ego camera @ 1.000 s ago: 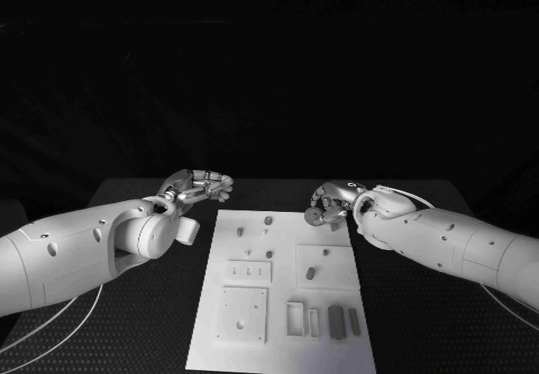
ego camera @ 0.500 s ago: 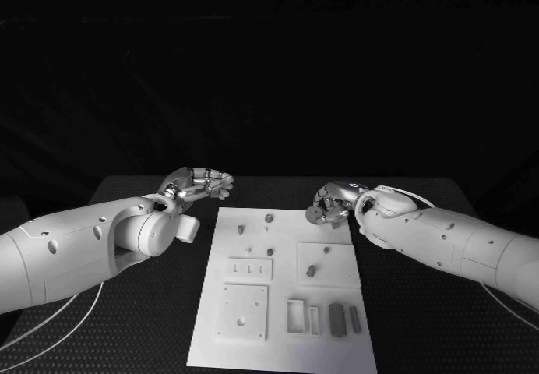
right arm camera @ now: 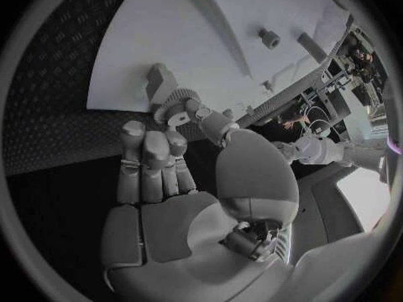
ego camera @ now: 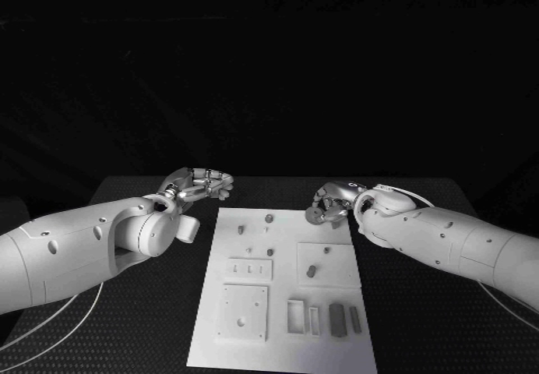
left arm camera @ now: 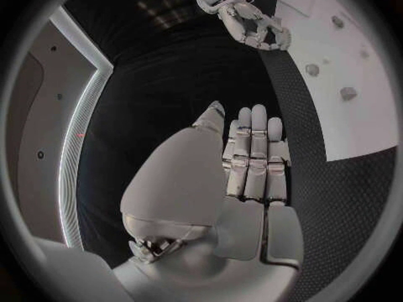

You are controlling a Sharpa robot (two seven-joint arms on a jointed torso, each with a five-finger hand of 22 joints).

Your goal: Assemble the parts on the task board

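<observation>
The task board (ego camera: 287, 288) is laid flat in the middle of the black table (ego camera: 416, 327), its long side running from near to far. Small grey parts are seen on it: two pegs (ego camera: 254, 225) near the far edge, another pair (ego camera: 258, 252) a little nearer, and a dark oval piece (ego camera: 310, 272) on a raised square plate (ego camera: 327, 266) on the board's right half. On the left half a small slotted plate (ego camera: 249, 269) is placed, with a larger square plate (ego camera: 244, 313) nearer. At the near right, a white frame (ego camera: 295, 317) and dark bars (ego camera: 343, 319) are laid side by side.

The right hand (ego camera: 328, 204) is held at the board's far right corner. In the right wrist view a small gear-like part (right arm camera: 174, 103) is between the thumb and a fingertip (right arm camera: 191, 106), not yet gripped, with the remaining fingers (right arm camera: 150, 154) curled in beside it. The part is at the board's edge; whether it touches the board cannot be told.

The left hand (ego camera: 198, 186) is held over the table beside the board's far left corner, apart from it. In the left wrist view its fingers (left arm camera: 254, 156) are laid straight and close together, with nothing grasped.
</observation>
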